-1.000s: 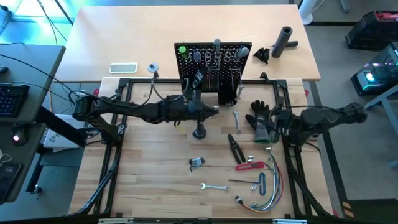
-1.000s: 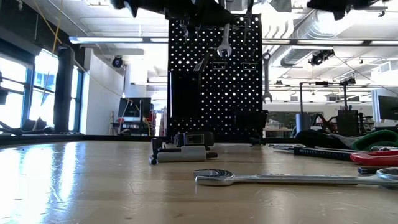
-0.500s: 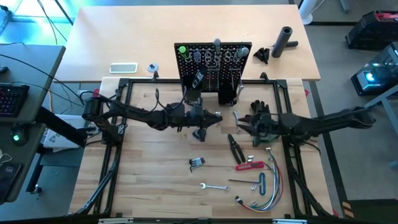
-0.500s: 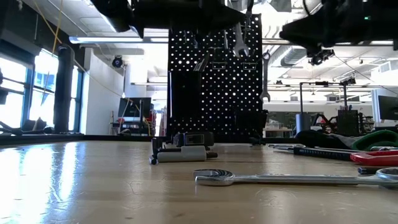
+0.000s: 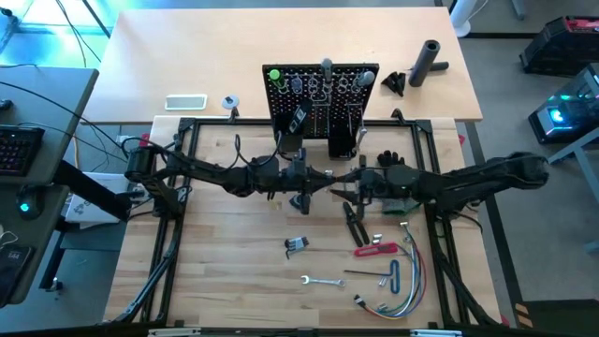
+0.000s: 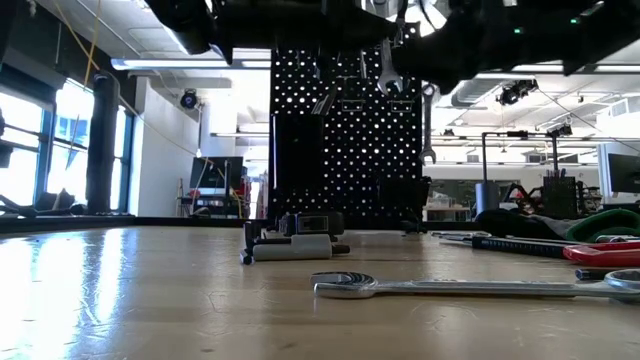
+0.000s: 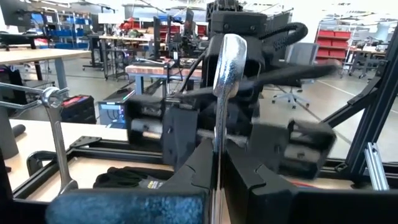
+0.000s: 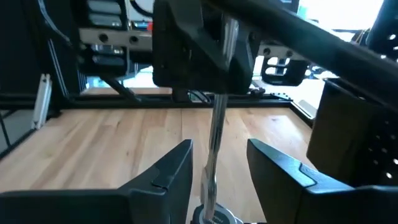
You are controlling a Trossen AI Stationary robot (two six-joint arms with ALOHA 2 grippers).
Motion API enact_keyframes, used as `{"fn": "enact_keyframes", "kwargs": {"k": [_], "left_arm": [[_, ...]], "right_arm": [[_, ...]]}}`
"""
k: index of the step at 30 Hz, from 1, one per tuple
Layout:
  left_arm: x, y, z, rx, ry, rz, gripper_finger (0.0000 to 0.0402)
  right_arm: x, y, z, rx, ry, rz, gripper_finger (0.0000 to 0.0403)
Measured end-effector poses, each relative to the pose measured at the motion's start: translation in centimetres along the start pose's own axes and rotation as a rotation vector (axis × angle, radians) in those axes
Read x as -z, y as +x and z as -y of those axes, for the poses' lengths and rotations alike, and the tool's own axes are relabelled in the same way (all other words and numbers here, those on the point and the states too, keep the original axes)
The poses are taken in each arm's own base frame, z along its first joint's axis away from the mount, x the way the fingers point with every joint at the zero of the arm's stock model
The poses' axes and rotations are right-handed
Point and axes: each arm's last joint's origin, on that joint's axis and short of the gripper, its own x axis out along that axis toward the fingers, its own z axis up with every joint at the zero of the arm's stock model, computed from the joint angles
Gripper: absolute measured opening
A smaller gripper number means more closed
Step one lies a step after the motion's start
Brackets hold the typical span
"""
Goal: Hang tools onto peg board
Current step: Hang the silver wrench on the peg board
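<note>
The black peg board (image 5: 323,89) stands upright at the table's far middle with several tools on its hooks. My left gripper (image 5: 328,179) reaches in level from the left, in front of the board, and is shut on a silver wrench (image 8: 214,149) that stands upright. My right gripper (image 8: 219,149) comes level from the right, open. Its two fingers stand on either side of the wrench's lower shaft, apart from it. In the low view the wrench (image 6: 386,68) hangs high above the table. My left gripper pinches the wrench's shaft (image 7: 218,163) between its two fingers, which come level from the table's left and lie across it. The wrench stands upright with its rounded end (image 7: 230,50) above the fingers. It is lifted clear of the table.
Black pliers (image 5: 354,220), a red-handled tool (image 5: 374,250), a small wrench (image 5: 320,281), a hex key (image 5: 393,276), coloured wires (image 5: 414,271) and a small black tool (image 5: 298,244) lie on the near table. A black glove (image 5: 393,168) lies under the right arm. A black cylinder (image 5: 429,61) stands far right.
My right gripper has swung from the table's right side toward the middle and sunk, so that its fingers now stand about the wrench. My left gripper went a little down and toward the right early on with the wrench, then kept still.
</note>
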Motion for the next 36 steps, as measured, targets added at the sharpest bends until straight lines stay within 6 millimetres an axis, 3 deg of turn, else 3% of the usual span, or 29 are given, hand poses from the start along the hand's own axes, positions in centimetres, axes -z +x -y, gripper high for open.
{"fn": "enact_keyframes", "kwargs": {"k": [10,19,26,36], "left_arm": [[0.0,0.0,0.4,0.014,0.018,0.005,0.0006],[0.1,0.0,0.4,0.023,0.023,-0.010,0.0021],[0.5,-0.2,0.3,0.011,0.021,-0.097,0.0054],[-2.6,-3.0,-0.1,-0.124,0.120,-0.206,0.0077]], "right_arm": [[-0.5,2.5,-0.3,-0.017,-0.027,-0.005,0.0135],[-0.5,2.6,-0.3,-0.028,-0.021,-0.013,0.0010],[-0.3,2.6,-0.3,-0.031,-0.006,-0.025,0.0006],[0.3,2.7,1.3,0.034,0.055,-0.085,0.0004]]}}
